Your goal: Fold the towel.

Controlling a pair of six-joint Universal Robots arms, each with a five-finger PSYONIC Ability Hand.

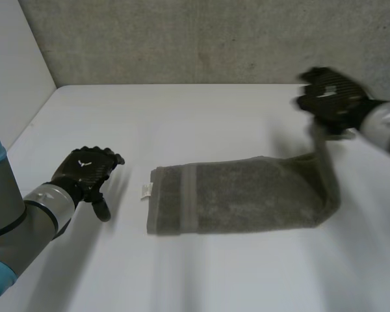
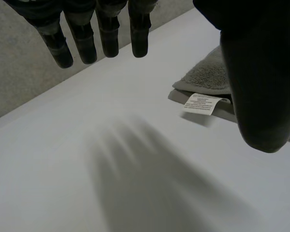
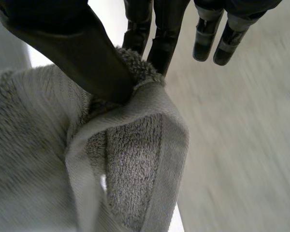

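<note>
The fingers (image 2: 106,41) of the left hand (image 1: 84,170) are being held straight and slightly apart, with nothing gripped. This hand is hovering over the white table (image 1: 182,117), just beside the labelled end of the grey-green rectangular terry towel (image 1: 240,195). The small white care label (image 1: 146,190) is lying on the table at that end.

Farther out, the towel is lying flat in a long strip. Its far end is being held above the table by the right hand (image 1: 331,97). In the right wrist view, a corner at the hem is being pinched between the thumb (image 3: 87,63) and the fingers (image 3: 164,34).

Risks, as judged:
- Only a small part of the hem is being gripped, so the corner may slip out under the hanging weight.
- The labelled end is not being pinned, so the whole strip may be dragged instead of folded.
- The stacked layers may be pulled out of line.

No container is being used; the towel is resting directly on the table. The rough grey concrete wall (image 1: 214,39) is standing behind.
</note>
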